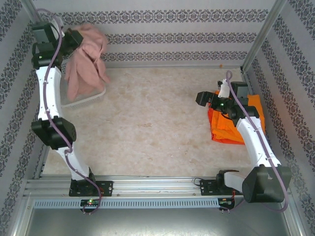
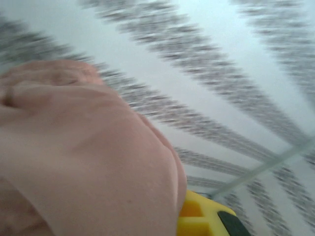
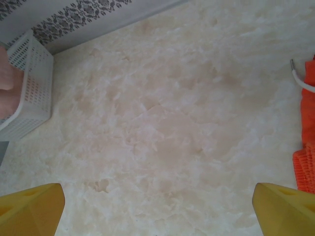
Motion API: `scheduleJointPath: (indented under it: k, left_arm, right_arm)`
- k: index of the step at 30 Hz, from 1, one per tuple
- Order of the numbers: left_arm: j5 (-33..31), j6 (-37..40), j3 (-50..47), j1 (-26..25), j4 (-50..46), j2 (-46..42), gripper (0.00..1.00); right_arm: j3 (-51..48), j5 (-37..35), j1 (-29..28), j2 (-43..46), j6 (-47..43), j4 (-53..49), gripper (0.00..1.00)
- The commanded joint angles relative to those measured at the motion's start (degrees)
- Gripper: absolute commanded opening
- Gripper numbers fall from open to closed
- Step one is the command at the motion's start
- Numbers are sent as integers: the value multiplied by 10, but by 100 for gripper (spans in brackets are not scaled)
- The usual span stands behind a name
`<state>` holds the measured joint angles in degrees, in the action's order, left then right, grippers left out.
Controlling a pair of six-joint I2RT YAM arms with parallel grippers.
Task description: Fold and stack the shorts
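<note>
Above the white basket (image 1: 92,97) at far left: holding up the dusty pink shorts (image 1: 86,59), left hand (image 1: 76,38) pinched shut on them.
Hanging limp and bunched directly below that hand, long axis straight down (far from the right hand (image 1: 204,98), spread wide and empty over bare tabletop (image 1: 147,123)); lying flat just beside that one, at the right edge, the orange shorts (image 1: 229,132).
</note>
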<state>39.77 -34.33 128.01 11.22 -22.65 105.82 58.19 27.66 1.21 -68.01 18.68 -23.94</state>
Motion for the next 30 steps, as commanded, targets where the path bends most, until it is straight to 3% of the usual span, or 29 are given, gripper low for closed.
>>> scheduleJointPath:
  k: [1,5,9,11,12,13,15,18,25,30]
  left_arm:
    - [107,-4,10,-58,105,-14,0]
    - [178,6,7,-107,121,-14,0]
    - [202,92,-19,-153,59,-14,1]
    - [192,160,-46,-181,6,-20,16]
    - [175,212,-61,-199,-35,-22,29]
    - [143,264,-76,-217,-77,-26,51]
    - [46,339,-113,-251,-128,-35,82]
    - [-63,365,-179,-285,-129,-55,97]
    - [-97,238,-468,-288,83,-198,100]
    - [-113,173,-578,-288,105,-242,100]
  right_arm:
    - [-3,-14,-7,14,-5,19,98]
    - [-8,-26,-7,33,-8,26,98]
    - [-26,-31,-5,56,-20,47,98]
    - [-37,-36,-2,67,-23,53,98]
    - [-45,-40,0,72,-21,59,98]
    - [-54,-43,3,79,-15,64,98]
    - [-73,-55,9,90,6,74,98]
    - [-97,-28,22,94,29,99,98]
    - [-86,-5,11,52,31,89,98]
    - [-15,-65,-46,-42,11,39,98]
